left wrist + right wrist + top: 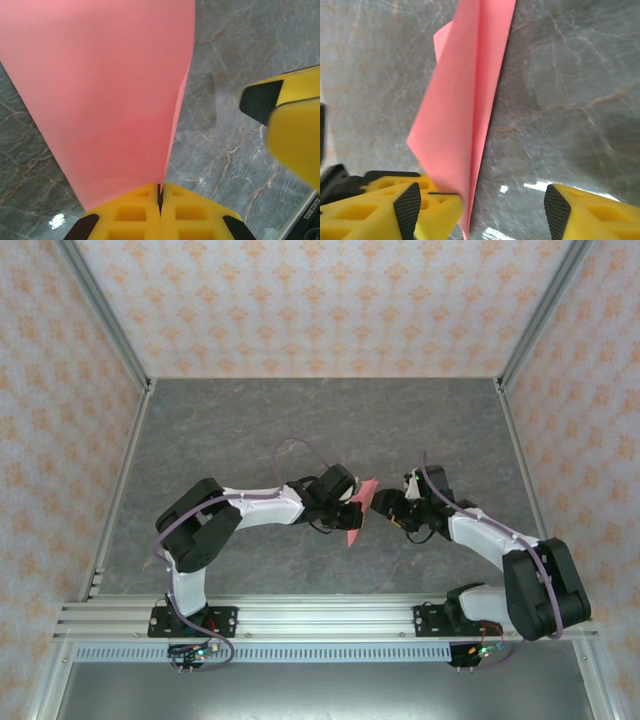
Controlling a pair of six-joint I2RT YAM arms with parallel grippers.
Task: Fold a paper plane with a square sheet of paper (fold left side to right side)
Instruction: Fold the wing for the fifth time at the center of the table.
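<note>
1. The left tool [160, 200] is pinching the narrow lower end of the folded pink paper [110, 90] with its fingers fully closed. It is holding the paper up off the bench [250, 430], midway between the two arms. With only that small end clamped, the paper is likely to be pivoting or sagging, so any new crease may be landing crooked.

2. The right tool [485, 210] is partly open and closing, still gripping nothing. The paper's lower tip is hanging just beside its left finger. As it is closing from here, it may be catching only one loose layer, or crumpling the flap instead of pressing it flat.

3. The two tools are working very near each other. A small sideways error is risking a knock between their fingers, which could be jerking the paper loose.

4. If both are gripping and pulling apart, the thin paper could be tearing along its centre crease.

5. If the left tool is letting go early, the paper is probably dropping to the bench and springing open.
</note>
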